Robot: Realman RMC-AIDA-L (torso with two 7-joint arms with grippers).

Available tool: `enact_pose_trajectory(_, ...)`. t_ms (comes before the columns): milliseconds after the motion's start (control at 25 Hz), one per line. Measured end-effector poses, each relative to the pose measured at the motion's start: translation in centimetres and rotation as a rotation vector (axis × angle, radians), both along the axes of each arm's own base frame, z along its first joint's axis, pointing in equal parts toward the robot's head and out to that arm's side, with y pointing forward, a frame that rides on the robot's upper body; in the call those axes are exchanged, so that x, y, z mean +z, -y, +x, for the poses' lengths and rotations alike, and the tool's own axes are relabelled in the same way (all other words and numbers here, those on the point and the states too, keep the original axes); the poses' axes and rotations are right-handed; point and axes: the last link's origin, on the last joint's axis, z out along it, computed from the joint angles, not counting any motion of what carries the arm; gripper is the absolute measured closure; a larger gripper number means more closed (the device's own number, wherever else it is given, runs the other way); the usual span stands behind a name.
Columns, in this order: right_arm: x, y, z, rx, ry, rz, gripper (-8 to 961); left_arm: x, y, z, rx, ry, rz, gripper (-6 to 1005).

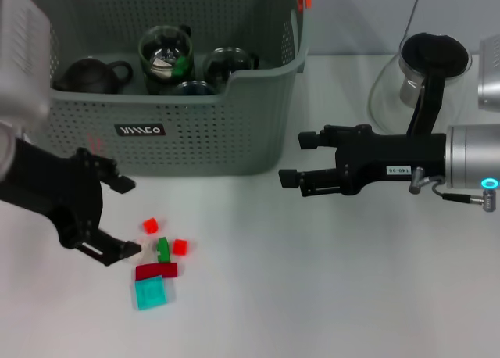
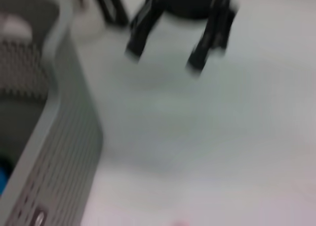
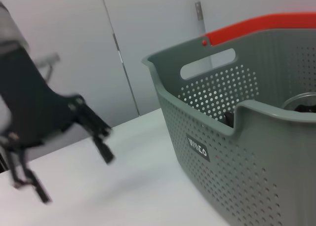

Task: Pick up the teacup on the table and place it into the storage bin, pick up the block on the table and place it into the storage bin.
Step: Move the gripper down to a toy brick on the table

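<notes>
Blocks [image 1: 158, 268]; teaware inside storage bin [image 1: 203, 131]

storage bin [image 1: 180, 100]: holds teapot [image 1: 90, 75] and glass cups [image 1: 166, 51] | blocks [image 1: 160, 264]: on table [image 1: 328, 295], in front of bin's left half | glass pitcher [image 1: 418, 80]: right of bin | left gripper [image 1: 117, 217]: beside blocks, before bin | right gripper [image 1: 301, 159]: at bin's front right corner

White table [image 1: 312, 295], pale grey wall panels [image 3: 148, 38] w/ hinge [image 3: 198, 10] behind
</notes>
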Motion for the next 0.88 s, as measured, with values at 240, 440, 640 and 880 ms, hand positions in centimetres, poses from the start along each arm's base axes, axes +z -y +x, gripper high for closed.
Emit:
enact_pose_trajectory(240,-0.1,0.0,0.0,-0.007,-0.003,-0.003,39,-3.1,-1.9,-2.4,-0.077,-0.219,0.004,124)
enact_pose_trajectory(440,-0.2,0.1,-0.1,-0.024,-0.010,-0.012,39,-4.6,-2.6,-3.2,-0.157,-0.330,-0.026,130)
enact_pose_trajectory(640,-0.4,0.1,-0.2,-0.032,-0.017,-0.017,39,-5.6,-2.8,-3.4,-0.213,-0.406,-0.063,137)
enact_pose_trajectory(880,-0.3,0.1,-0.3,-0.038,-0.020,-0.018,39,-6.8,-2.5,-2.7,-0.278,-0.445,-0.123,145)
